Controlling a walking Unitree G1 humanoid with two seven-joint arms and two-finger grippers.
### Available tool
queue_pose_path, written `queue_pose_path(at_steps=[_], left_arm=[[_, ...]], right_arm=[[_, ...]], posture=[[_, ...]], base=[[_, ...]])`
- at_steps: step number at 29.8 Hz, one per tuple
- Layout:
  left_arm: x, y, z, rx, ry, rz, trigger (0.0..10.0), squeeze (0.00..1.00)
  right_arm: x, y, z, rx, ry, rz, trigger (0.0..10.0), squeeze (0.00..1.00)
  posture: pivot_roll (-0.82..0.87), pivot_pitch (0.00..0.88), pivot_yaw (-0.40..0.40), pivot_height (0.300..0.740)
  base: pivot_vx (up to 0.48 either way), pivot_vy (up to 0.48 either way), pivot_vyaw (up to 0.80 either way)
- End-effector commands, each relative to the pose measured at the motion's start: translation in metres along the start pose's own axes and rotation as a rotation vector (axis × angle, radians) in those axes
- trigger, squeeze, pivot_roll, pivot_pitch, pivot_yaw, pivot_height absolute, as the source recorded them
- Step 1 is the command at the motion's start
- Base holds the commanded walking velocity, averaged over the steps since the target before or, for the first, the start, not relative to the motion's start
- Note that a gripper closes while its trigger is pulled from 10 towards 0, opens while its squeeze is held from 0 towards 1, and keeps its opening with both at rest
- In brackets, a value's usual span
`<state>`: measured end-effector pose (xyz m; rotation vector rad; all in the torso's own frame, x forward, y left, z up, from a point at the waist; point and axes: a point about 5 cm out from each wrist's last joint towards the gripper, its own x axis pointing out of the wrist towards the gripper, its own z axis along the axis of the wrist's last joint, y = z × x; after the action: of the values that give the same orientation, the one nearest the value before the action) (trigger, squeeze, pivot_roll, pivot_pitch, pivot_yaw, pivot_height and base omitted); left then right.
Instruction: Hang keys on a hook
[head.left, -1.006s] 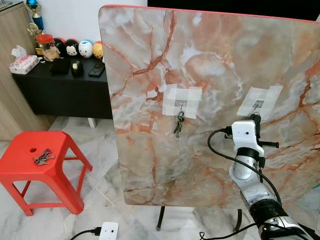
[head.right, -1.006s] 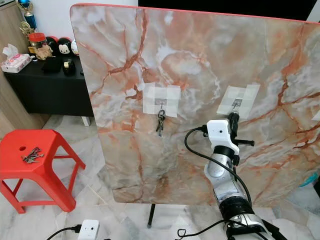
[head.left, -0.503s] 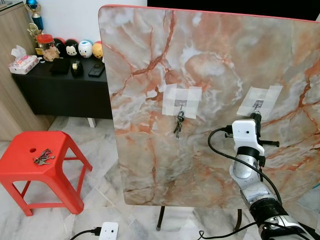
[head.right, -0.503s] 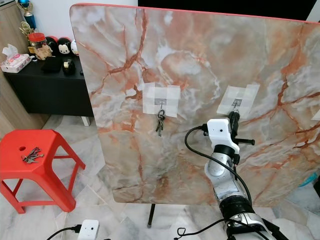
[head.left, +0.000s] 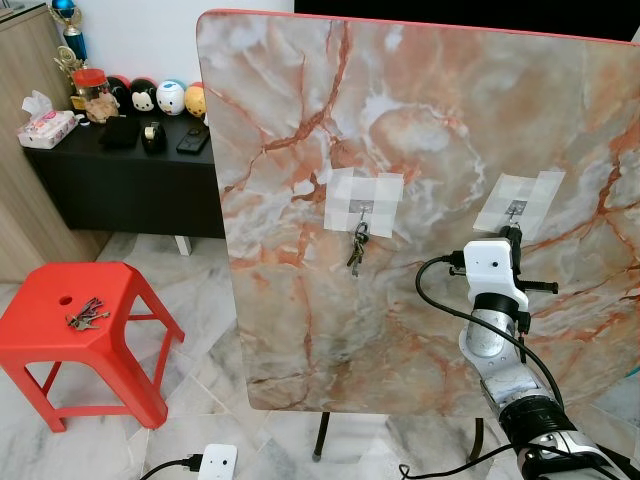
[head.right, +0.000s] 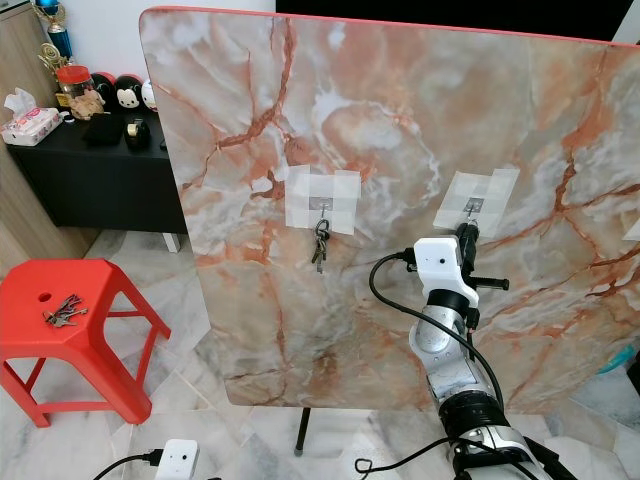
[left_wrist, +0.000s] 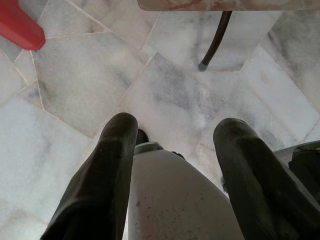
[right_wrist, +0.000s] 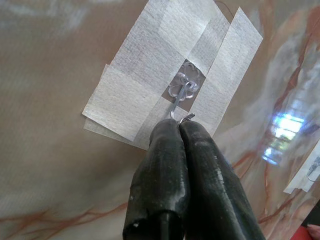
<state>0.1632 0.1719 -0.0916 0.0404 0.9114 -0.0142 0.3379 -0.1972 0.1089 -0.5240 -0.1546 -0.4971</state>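
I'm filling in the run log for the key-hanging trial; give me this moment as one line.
right tool: shut, tips at taped hook | keys: one set hanging on another hook | spare keys: on red stool | left tool: open, idle

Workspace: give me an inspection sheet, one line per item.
Surface: upright marble board on a dark stand, three taped hooks on its face.
Job's things: one key bunch hangs on the left hook; another bunch lies on the red stool; a bit of metal shows at the right claw's tips, under the middle hook.
Clutter: tissue pack, toys and a jar on the black sideboard.
Grippers: right claw shut, tips at the middle hook; left claw open, pointing at the floor.
Cables: black cable looping off the right wrist; another off the left wrist.
Surroundings: marble tiled floor.
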Motion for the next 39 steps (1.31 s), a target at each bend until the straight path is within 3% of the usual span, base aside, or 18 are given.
queue_pose_path(at_steps=[1, 17, 39], left_arm=[[-0.002, -0.002, -0.009, 0.007, 0.038, -0.003, 10.0, 0.00], [-0.002, -0.002, -0.009, 0.007, 0.037, -0.002, 10.0, 0.00], [-0.002, -0.002, -0.009, 0.009, 0.037, -0.001, 10.0, 0.00]], right_arm=[[0.002, -0.001, 0.002, 0.001, -0.004, -0.003, 10.0, 0.00], [-0.009, 0.002, 0.003, 0.009, -0.024, -0.011, 10.0, 0.00], [0.002, -0.005, 0.004, -0.005, -0.012, -0.038, 10.0, 0.00]], posture=[[0.10, 0.000, -0.090, 0.740], [0.10, 0.000, -0.090, 0.740], [0.10, 0.000, -0.089, 0.740]], base=[[0.000, 0.000, 0.00], [0.000, 0.000, 0.00], [0.000, 0.000, 0.00]])
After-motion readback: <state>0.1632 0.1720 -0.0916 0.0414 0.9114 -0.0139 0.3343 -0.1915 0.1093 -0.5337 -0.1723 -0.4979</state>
